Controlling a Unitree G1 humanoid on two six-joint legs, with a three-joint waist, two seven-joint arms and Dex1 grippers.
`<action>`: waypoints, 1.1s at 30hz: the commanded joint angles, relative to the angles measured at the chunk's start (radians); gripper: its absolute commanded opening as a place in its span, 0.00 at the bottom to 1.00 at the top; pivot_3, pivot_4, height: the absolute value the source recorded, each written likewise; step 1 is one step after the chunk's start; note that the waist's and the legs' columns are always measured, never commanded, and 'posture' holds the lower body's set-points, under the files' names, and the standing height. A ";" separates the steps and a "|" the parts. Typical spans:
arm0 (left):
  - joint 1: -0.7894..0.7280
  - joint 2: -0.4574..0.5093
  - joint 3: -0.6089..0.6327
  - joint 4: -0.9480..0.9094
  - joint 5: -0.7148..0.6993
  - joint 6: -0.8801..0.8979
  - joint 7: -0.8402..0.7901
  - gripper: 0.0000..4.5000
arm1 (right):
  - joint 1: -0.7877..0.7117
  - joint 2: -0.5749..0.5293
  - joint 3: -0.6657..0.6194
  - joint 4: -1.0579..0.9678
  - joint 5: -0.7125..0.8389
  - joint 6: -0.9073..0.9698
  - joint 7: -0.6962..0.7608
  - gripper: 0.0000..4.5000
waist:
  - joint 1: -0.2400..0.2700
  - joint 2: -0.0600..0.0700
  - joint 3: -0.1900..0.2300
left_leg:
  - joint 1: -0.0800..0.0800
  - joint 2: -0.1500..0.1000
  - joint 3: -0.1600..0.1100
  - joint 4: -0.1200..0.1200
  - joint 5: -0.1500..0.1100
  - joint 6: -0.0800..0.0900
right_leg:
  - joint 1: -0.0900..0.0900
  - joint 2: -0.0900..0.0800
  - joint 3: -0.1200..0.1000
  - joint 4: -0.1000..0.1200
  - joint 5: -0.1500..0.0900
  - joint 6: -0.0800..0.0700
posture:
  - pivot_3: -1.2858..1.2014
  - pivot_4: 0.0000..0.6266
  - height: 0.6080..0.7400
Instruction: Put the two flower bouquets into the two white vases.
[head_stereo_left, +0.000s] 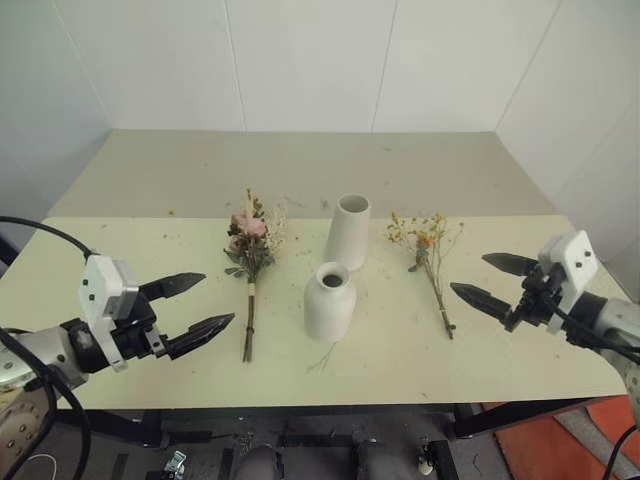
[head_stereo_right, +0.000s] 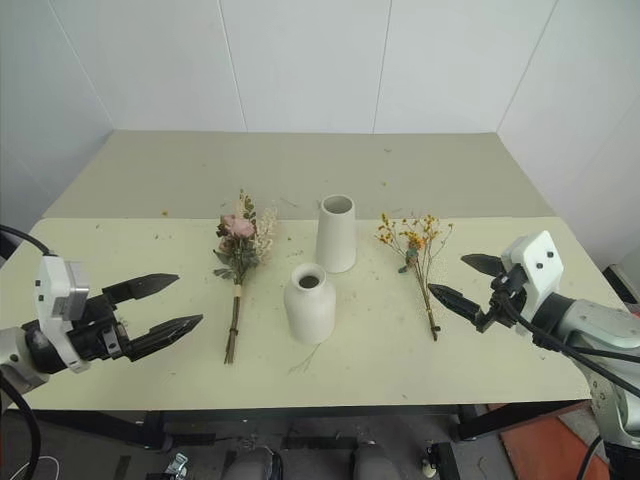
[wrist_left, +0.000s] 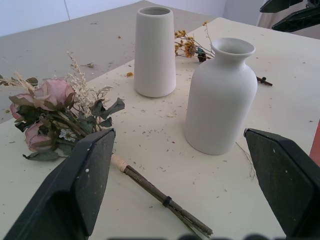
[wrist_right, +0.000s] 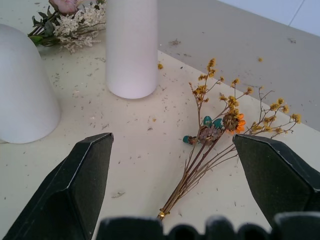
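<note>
Left eye view: pink bouquet (head_stereo_left: 251, 240) lies left of both vases (head_stereo_left: 347, 231), yellow bouquet (head_stereo_left: 428, 243) right. Dried, light, brittle, so pinch the bound stems. Left gripper (head_stereo_left: 196, 306) and right gripper (head_stereo_left: 489, 279) gape wide, empty.

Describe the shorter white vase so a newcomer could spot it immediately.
On the pale table, two white vases stand between two bouquets lying flat. The shorter vase is the one nearer the table's front edge, just ahead of the taller vase. Unlike that straight tapered cylinder, it has round shoulders and a narrow neck.
</note>
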 joint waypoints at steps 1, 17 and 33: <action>0.006 0.012 0.030 -0.024 -0.012 -0.008 -0.002 1.00 | -0.013 -0.013 -0.018 -0.013 0.000 -0.021 0.003 1.00 | 0.000 0.000 0.000 | 0.000 0.000 0.000 0.000 0.000 0.000 | 0.000 0.000 0.000 0.000 0.000 0.000 | 0.52 0.24 1.00; -0.013 0.024 0.015 -0.017 -0.027 -0.011 -0.016 1.00 | -0.028 -0.032 0.004 -0.007 -0.027 -0.020 0.012 1.00 | 0.000 0.000 0.000 | 0.000 0.000 0.000 0.000 0.000 0.000 | 0.000 0.000 0.000 0.000 0.000 0.000 | 0.52 0.24 1.00; -0.085 0.023 -0.025 -0.019 -0.039 -0.010 -0.017 1.00 | -0.465 -0.107 0.266 0.147 0.009 0.715 -0.168 1.00 | -0.008 0.000 0.000 | 0.000 0.000 0.000 0.000 0.000 0.000 | 0.000 0.000 0.000 0.000 0.000 -0.001 | 0.52 0.24 1.00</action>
